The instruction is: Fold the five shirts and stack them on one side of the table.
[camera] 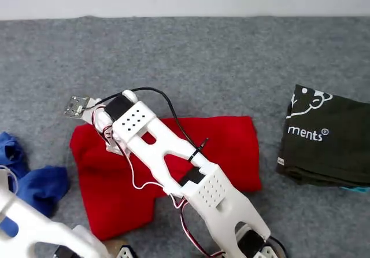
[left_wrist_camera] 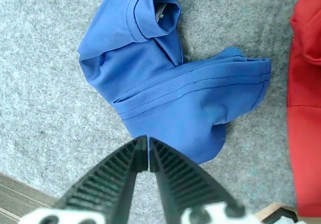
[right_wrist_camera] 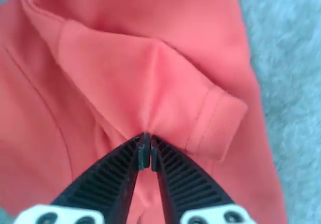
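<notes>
White links of the right arm (camera: 173, 162) cross the near part of the table (camera: 202, 61), running from the near right edge out to the far left corner of the red shirt (camera: 231, 148). Its right gripper (right_wrist_camera: 145, 151) is closed on a raised fold of red cloth just beside the sleeve hem. The red shirt lies flat at table centre, long axis left to right, so nearly all of its body lies to the right of and nearer than the pinch point; a fold would probably carry the sleeve that way. At near left, the left gripper (left_wrist_camera: 149, 153) is closed, with no cloth visible between the jaws, over the near edge of the crumpled blue shirt (left_wrist_camera: 190, 108). A dark folded shirt (camera: 326, 142) sits at the right side.
</notes>
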Motion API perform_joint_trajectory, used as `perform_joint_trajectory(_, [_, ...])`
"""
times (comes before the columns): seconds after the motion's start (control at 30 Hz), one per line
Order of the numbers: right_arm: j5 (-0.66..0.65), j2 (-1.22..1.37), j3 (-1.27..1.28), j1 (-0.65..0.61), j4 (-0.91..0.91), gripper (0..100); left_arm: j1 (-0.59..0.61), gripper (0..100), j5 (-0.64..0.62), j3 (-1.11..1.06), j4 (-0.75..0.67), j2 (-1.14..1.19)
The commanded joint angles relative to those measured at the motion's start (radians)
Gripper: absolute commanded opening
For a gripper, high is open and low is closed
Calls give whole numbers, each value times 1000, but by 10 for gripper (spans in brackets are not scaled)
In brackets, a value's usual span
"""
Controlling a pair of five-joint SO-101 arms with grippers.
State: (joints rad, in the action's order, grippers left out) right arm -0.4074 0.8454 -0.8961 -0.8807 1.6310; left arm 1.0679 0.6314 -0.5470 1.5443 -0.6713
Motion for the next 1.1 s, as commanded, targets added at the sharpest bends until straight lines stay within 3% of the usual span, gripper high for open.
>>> perform_joint_trajectory(0.0, [12,-113,-95,36,30,16,-3,14,5,16,6,-31])
perform_joint_trajectory(0.13, [12,-154,-149,30,31,40,-3,14,5,16,5,-31])
perform_joint_trajectory(0.3, [110,-145,-167,31,-22,208,-3,14,5,16,9,-31])
perform_joint_trajectory(0.37, [149,-136,-169,31,-36,232,-3,14,5,16,9,-31])
perform_joint_trajectory(0.47, [146,-133,-169,21,7,188,-3,14,6,16,9,-31])
perform_joint_trajectory(0.63, [146,-130,-160,-4,163,2,-3,14,6,16,5,-31])
perform_joint_trajectory(1.07, [146,-48,204,16,128,9,-3,14,6,18,8,-31])
